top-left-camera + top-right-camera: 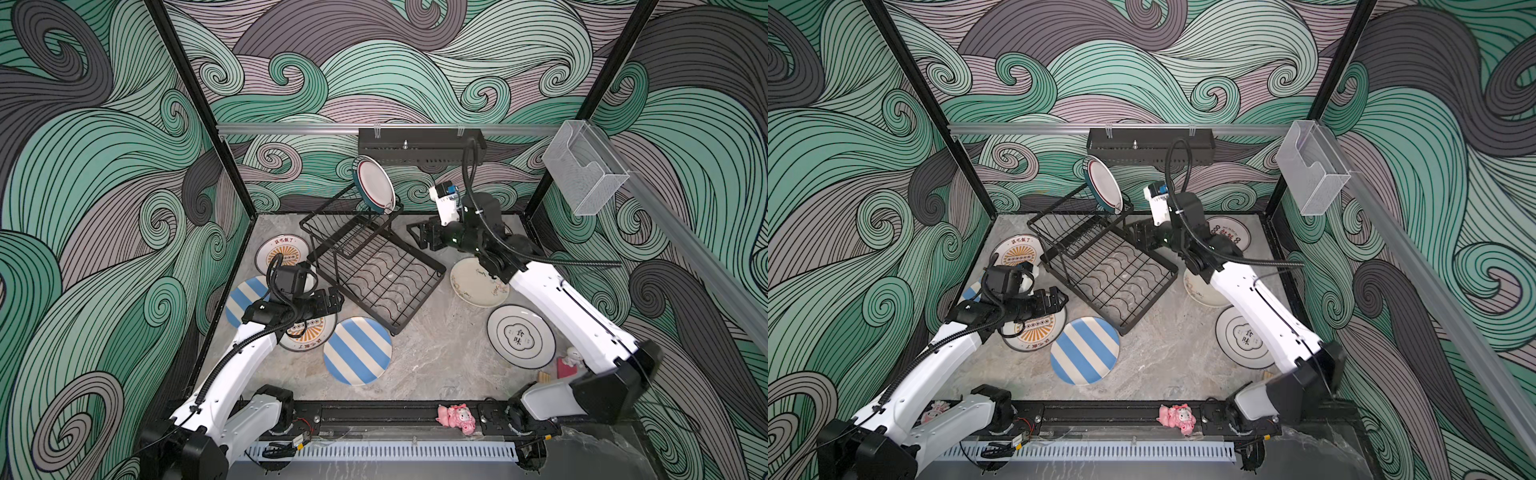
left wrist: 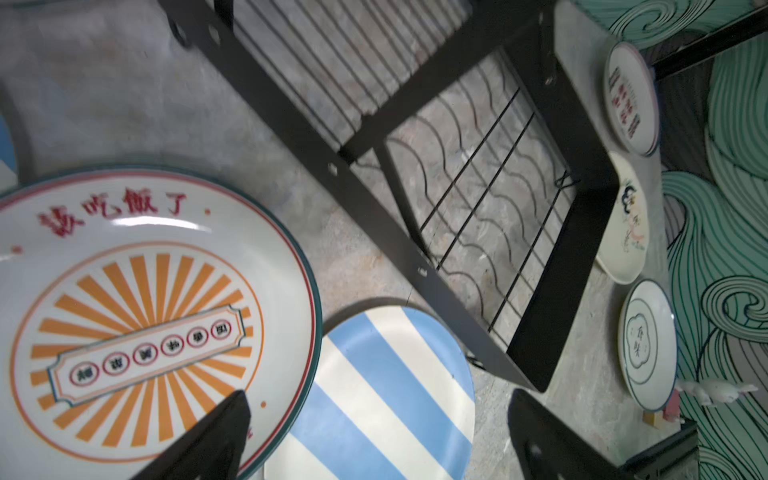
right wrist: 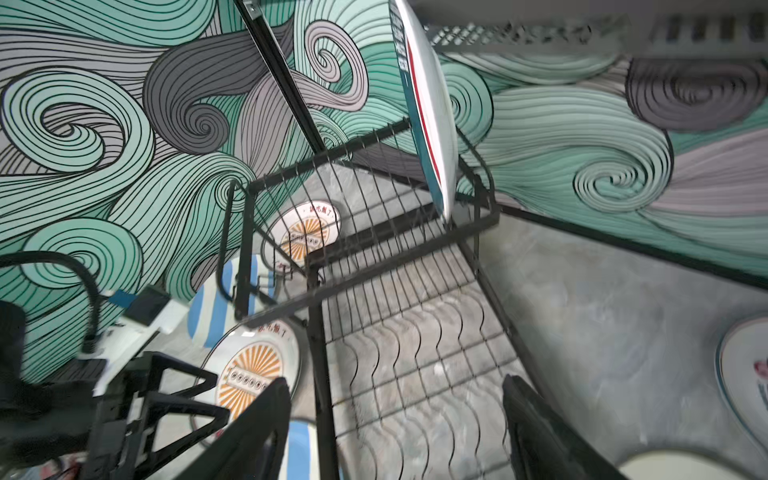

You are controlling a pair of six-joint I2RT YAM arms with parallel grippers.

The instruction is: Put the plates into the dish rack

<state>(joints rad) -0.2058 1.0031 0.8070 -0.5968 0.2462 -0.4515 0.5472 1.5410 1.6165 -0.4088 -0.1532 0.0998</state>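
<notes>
Black wire dish rack [image 1: 376, 270]: set askew on the counter [image 1: 436, 357], toward the back; raised slotted basket at the far end, wavy grid base nearer.
Counter surface: grey marbled stone.
Green-rimmed plate [image 1: 374, 183]: the only plate in the rack; stands on edge, leaning, at the far end of the raised basket.
Right claw [image 3: 395, 432]: jaws spread wide, nothing between them; hangs at the rack's right side, below the green-rimmed plate and apart from it.
Left claw [image 2: 374, 440]: jaws wide, empty; low over the near sunburst plate [image 1: 309, 334], by the rack's left edge.
Far sunburst plate [image 1: 282, 251]: flat, left of the rack, toward the back.
Front striped plate [image 1: 357, 351]: flat before the rack, its edge meeting the near sunburst plate.
Second striped plate [image 1: 243, 299]: flat at far left, partly under the left arm.
Cream doodle plate [image 1: 473, 282]: flat, right of the rack, partly under the right arm.
Flower-outline plate [image 1: 521, 336]: flat, nearer than the cream doodle plate.
Red-lettered plate [image 1: 1227, 235]: flat at back right, behind the right arm.
</notes>
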